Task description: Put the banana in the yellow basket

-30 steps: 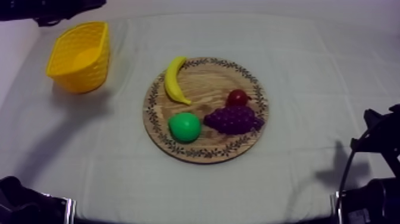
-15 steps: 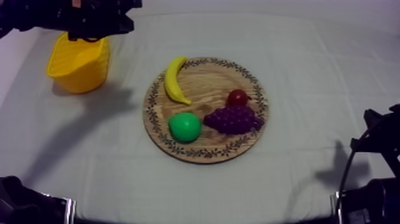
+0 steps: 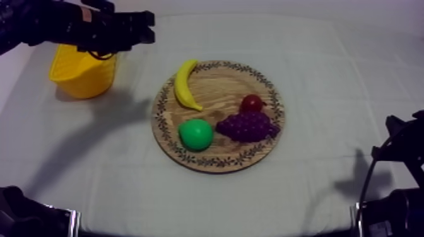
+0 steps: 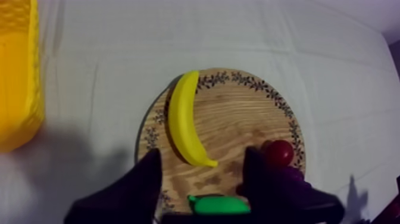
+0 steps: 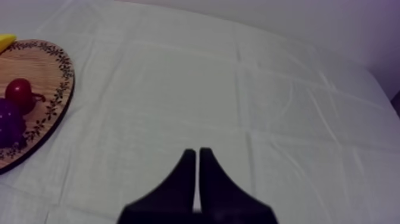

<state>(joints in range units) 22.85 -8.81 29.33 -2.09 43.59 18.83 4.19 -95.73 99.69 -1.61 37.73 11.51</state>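
- The banana lies on the round wooden board, at the edge nearest the yellow basket.
- A green pear, purple grapes and a small red fruit sit on the board too.
- The red fruit touches the grapes.
- The left gripper hangs over the cloth between the basket and the board, apart from the banana.
- Its two fingers are spread wide with nothing between them.
- The right gripper sits low over the bare cloth, beside the board.
- Its fingers are pressed together and hold nothing.
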